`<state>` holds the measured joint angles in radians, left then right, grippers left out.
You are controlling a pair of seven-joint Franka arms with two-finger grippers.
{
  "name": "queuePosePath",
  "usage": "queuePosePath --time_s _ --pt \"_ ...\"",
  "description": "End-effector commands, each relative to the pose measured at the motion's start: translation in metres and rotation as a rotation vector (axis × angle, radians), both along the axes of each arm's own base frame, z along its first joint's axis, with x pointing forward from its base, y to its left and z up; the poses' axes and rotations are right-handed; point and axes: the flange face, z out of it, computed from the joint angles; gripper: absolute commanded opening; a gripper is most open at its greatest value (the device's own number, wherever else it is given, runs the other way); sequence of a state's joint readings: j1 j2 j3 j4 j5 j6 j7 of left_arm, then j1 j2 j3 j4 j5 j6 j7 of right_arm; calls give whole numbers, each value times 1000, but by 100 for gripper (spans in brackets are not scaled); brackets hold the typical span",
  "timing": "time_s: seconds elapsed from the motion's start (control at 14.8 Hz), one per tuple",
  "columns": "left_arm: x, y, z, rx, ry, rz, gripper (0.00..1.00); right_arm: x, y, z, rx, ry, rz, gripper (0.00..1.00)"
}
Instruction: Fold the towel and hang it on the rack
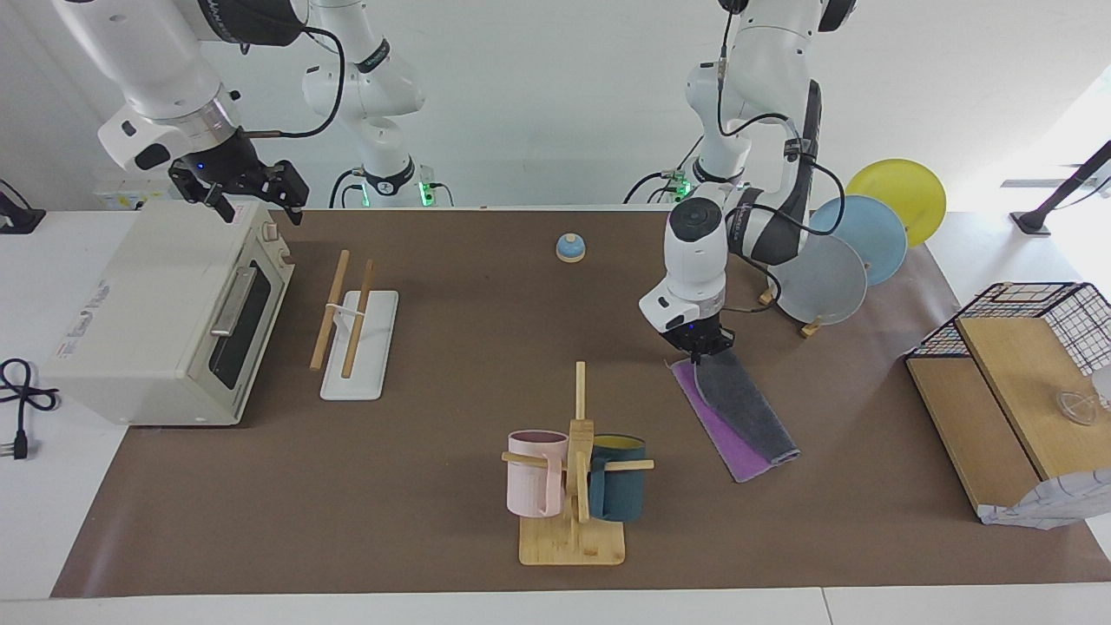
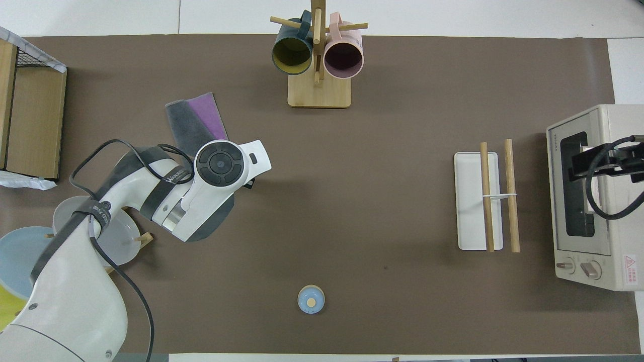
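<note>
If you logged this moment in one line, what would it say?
left pincer: shut on towel corner, towel half folded | right pincer: open, waiting over toaster oven | rack: bare

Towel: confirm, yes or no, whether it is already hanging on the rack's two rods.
No: the towel lies folded on the table mat beside the mug stand, while the rack by the toaster oven stands bare.
</note>
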<state>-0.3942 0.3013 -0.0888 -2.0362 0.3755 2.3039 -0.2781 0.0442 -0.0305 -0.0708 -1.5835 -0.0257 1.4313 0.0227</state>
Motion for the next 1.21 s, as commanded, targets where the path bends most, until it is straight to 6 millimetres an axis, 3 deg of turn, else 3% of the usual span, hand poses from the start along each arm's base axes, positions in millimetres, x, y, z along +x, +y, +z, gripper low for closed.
queuePosePath --time_s 0.0,0.07,0.2,0.34,0.47,0.61,0.74,1.14 --pt "6 2 8 10 -31 4 99 -5 -4 2 7 3 8 100" --pt "9 5 15 11 -36 9 100 -5 -3 2 7 3 11 100" --pt "24 41 32 18 -9 80 100 -5 -3 2 7 3 11 100" --pt "39 60 56 -99 13 157 100 -5 -4 1 7 4 9 100" --pt "52 82 64 -190 30 219 100 -5 -4 2 7 3 9 100" --pt "60 107 63 -250 28 274 100 -5 -4 1 7 4 9 100" --pt "60 138 47 -310 21 317 100 -5 -4 1 7 4 9 100" --pt "53 168 11 -472 62 410 100 -5 -4 1 7 4 9 100"
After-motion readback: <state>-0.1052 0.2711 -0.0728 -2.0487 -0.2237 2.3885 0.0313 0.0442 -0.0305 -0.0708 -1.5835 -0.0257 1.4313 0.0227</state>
